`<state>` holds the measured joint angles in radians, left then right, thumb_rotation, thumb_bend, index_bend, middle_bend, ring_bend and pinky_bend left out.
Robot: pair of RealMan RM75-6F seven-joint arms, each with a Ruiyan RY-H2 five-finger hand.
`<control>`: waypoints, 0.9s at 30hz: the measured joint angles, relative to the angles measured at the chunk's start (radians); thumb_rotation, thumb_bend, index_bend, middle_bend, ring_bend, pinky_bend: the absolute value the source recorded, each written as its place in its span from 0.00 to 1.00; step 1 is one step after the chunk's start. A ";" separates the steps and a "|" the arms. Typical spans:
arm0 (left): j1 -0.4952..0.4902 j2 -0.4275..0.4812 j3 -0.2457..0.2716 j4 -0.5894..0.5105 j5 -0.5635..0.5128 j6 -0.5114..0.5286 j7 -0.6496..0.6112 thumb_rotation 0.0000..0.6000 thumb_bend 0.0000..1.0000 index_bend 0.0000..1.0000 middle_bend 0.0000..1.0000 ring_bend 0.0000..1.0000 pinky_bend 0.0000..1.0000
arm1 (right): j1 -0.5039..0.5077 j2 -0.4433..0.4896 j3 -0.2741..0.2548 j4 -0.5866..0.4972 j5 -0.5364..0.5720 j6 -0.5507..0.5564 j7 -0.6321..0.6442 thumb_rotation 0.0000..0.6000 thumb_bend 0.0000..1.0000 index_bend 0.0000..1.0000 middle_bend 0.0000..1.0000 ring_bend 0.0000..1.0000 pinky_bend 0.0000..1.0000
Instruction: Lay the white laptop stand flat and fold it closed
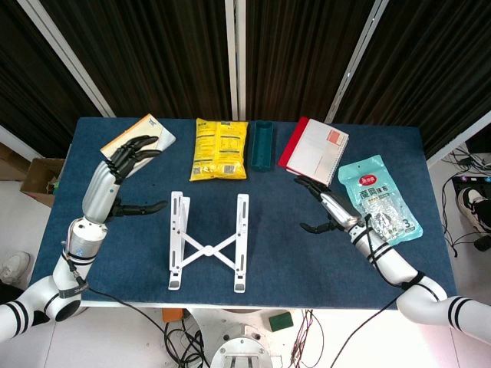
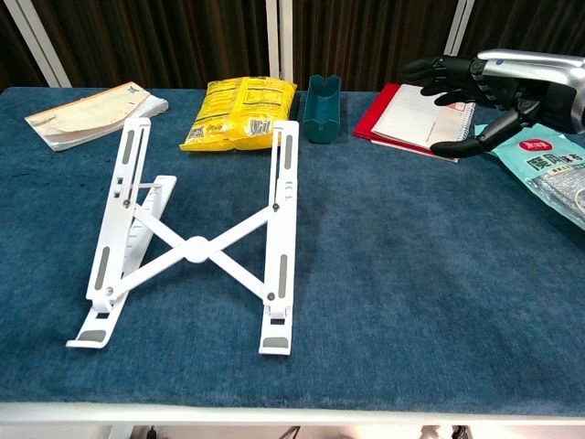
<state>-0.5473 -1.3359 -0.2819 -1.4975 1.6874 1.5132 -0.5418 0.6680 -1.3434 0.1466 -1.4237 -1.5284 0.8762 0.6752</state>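
The white laptop stand (image 1: 209,244) (image 2: 196,243) stands unfolded on the blue table, its two rails apart and joined by an X-shaped cross brace, with the rear raised on struts. My left hand (image 1: 132,157) hovers to the stand's upper left, fingers spread and holding nothing; the chest view does not show it. My right hand (image 1: 322,203) (image 2: 471,87) hangs to the right of the stand with fingers apart, thumb out, holding nothing. Neither hand touches the stand.
Along the back edge lie a paper pad (image 1: 140,136) (image 2: 91,112), a yellow snack bag (image 1: 221,149) (image 2: 240,112), a teal box (image 1: 262,144) (image 2: 323,108) and a red-backed notebook (image 1: 314,150) (image 2: 411,119). A light blue snack bag (image 1: 380,198) (image 2: 553,169) lies at the right.
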 measured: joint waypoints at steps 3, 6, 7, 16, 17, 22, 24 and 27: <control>-0.006 -0.003 0.005 0.008 -0.013 -0.009 -0.005 1.00 0.00 0.20 0.12 0.11 0.19 | 0.001 0.004 -0.008 0.002 -0.002 0.008 0.000 1.00 0.24 0.00 0.02 0.00 0.00; 0.000 0.003 0.017 0.009 -0.038 -0.025 -0.015 1.00 0.00 0.20 0.12 0.11 0.20 | -0.008 0.027 -0.016 -0.005 -0.008 0.023 -0.028 1.00 0.24 0.00 0.05 0.00 0.00; 0.004 0.007 0.021 0.008 -0.050 -0.033 -0.020 1.00 0.00 0.20 0.13 0.11 0.20 | -0.013 0.036 -0.019 -0.009 -0.009 0.033 -0.046 1.00 0.24 0.00 0.06 0.00 0.00; 0.065 0.077 0.107 -0.003 -0.177 -0.176 -0.176 1.00 0.00 0.20 0.14 0.11 0.20 | -0.186 0.245 -0.062 -0.149 -0.009 0.272 -0.186 1.00 0.24 0.00 0.15 0.00 0.00; 0.071 0.082 0.122 0.003 -0.190 -0.201 -0.192 1.00 0.00 0.20 0.14 0.11 0.20 | -0.205 0.267 -0.068 -0.159 -0.013 0.299 -0.180 1.00 0.24 0.00 0.16 0.00 0.00; 0.081 0.077 0.165 0.031 -0.223 -0.291 -0.213 1.00 0.00 0.19 0.14 0.11 0.20 | -0.291 0.337 -0.098 -0.196 -0.045 0.413 -0.163 1.00 0.24 0.00 0.17 0.00 0.00; 0.076 0.059 0.176 0.045 -0.233 -0.328 -0.220 1.00 0.00 0.18 0.13 0.11 0.20 | -0.308 0.346 -0.108 -0.207 -0.059 0.430 -0.161 1.00 0.24 0.00 0.17 0.00 0.00; 0.060 0.030 0.181 0.068 -0.252 -0.388 -0.224 1.00 0.00 0.17 0.12 0.11 0.21 | -0.310 0.343 -0.111 -0.210 -0.065 0.429 -0.165 1.00 0.24 0.00 0.17 0.00 0.00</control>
<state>-0.4872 -1.3054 -0.1010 -1.4299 1.4350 1.1256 -0.7661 0.3578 -1.0000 0.0352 -1.6335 -1.5933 1.3048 0.5106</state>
